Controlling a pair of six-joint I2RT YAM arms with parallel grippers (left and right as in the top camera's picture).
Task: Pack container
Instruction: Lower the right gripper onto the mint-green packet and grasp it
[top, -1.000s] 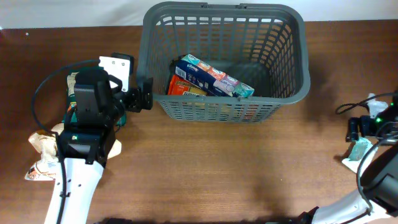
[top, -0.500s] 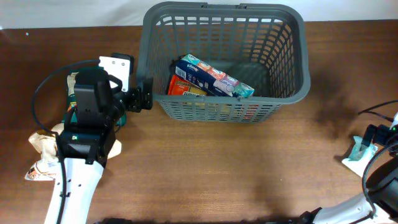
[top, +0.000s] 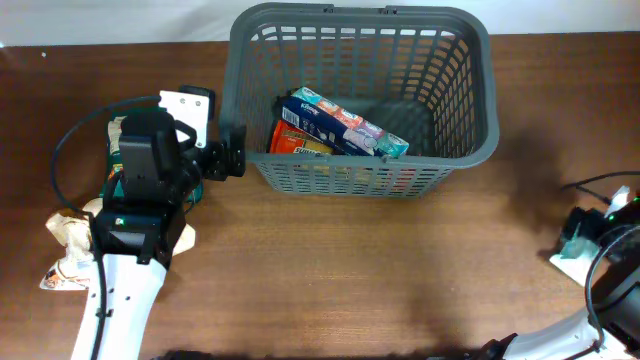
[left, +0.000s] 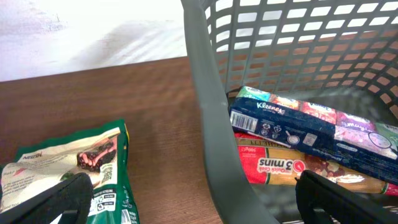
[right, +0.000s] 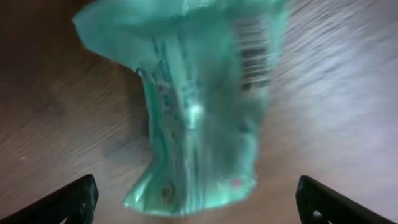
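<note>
The dark grey slotted container (top: 352, 176) stands at the back centre. It holds a blue Kleenex pack (top: 345, 122) and a red pack (top: 296, 140). My left gripper (top: 234, 152) is open and empty beside the container's left wall. In the left wrist view its fingers (left: 199, 202) straddle the grey rim (left: 208, 118), with the Kleenex pack (left: 298, 124) and red pack (left: 280, 165) inside. My right gripper (top: 581, 224) is open at the far right, over a teal pack (top: 573, 244). The right wrist view shows that pack (right: 199, 106) blurred between the open fingers (right: 198, 202).
A green snack pack (left: 81, 162) lies on the brown table left of the container, partly under my left arm (top: 140, 190). A crumpled pack lies at the left edge.
My right gripper has moved toward the front along the table's right edge, down over the teal pack. The left arm and the container have not moved.
</note>
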